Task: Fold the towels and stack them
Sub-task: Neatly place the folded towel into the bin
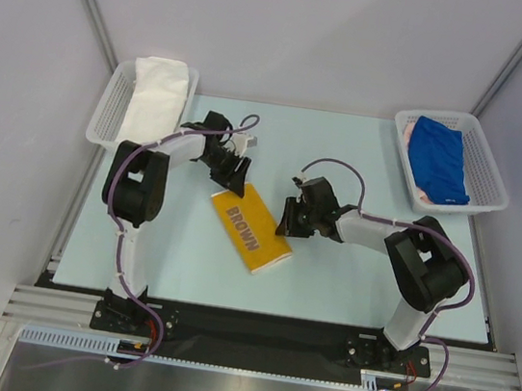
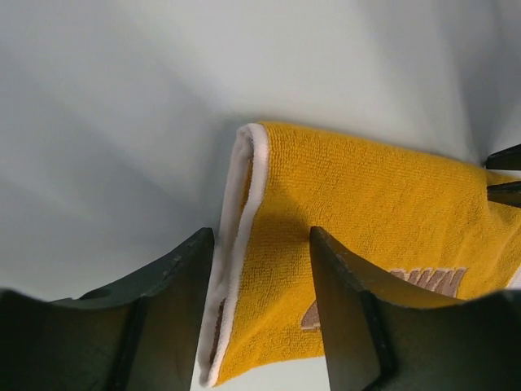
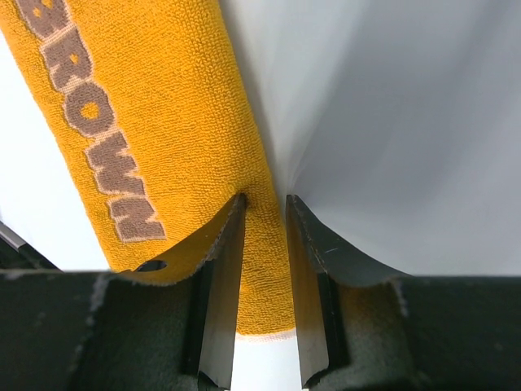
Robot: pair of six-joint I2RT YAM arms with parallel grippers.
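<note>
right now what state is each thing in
yellow towel, folded, flat on the table
white towel, folded, in the left basket
blue towel, folded, in the right basket
left pincer, open over the yellow towel's edge
right pincer, narrow gap at the towel's edge, grip unclear
</note>
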